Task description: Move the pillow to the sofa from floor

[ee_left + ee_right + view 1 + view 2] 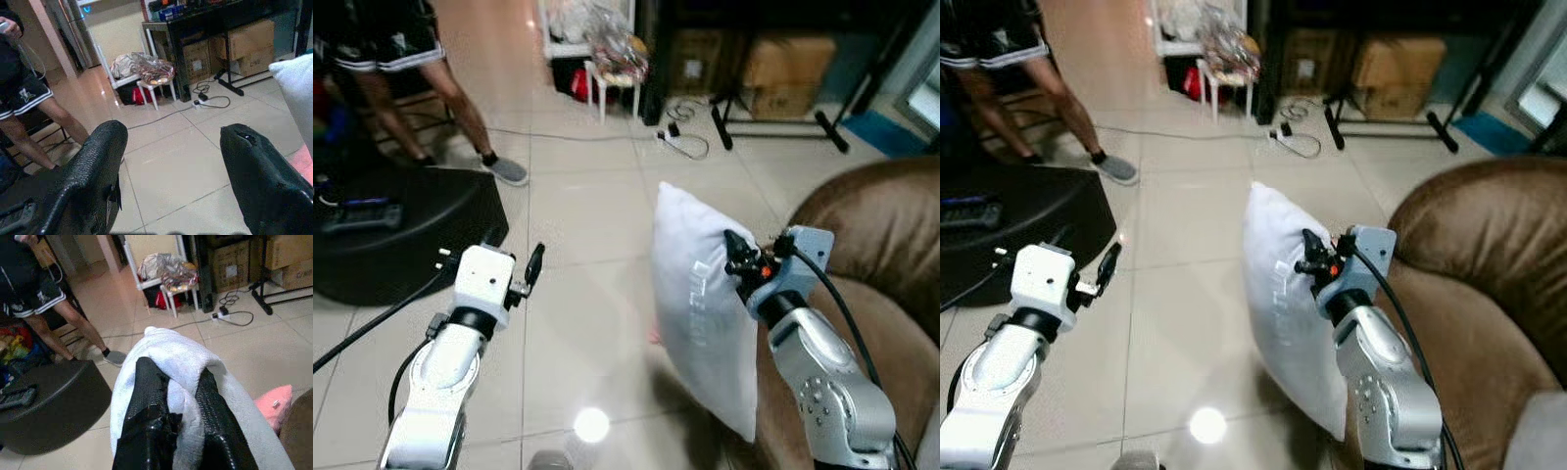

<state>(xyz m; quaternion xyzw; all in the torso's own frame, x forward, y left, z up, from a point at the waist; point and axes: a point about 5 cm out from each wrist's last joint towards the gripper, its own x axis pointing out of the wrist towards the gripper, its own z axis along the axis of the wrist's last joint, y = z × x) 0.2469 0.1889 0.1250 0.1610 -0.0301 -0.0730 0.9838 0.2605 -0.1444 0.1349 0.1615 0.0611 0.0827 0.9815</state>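
A white pillow (700,304) hangs upright above the tiled floor, just left of the brown sofa (881,255). My right gripper (736,257) is shut on the pillow's upper right edge; in the right wrist view its fingers (146,396) pinch a fold of the white fabric (181,362). My left gripper (534,264) is held out over the floor to the pillow's left, open with nothing between its fingers (98,161). The pillow's corner (298,83) shows at the edge of the left wrist view.
A black round seat (401,235) with a remote lies at the left. A person's legs (460,108) stand behind it. A small white stool with bags (617,69), cables (680,137), boxes (783,69) and a black stand (783,127) line the back. A pink thing (274,399) lies beside the sofa.
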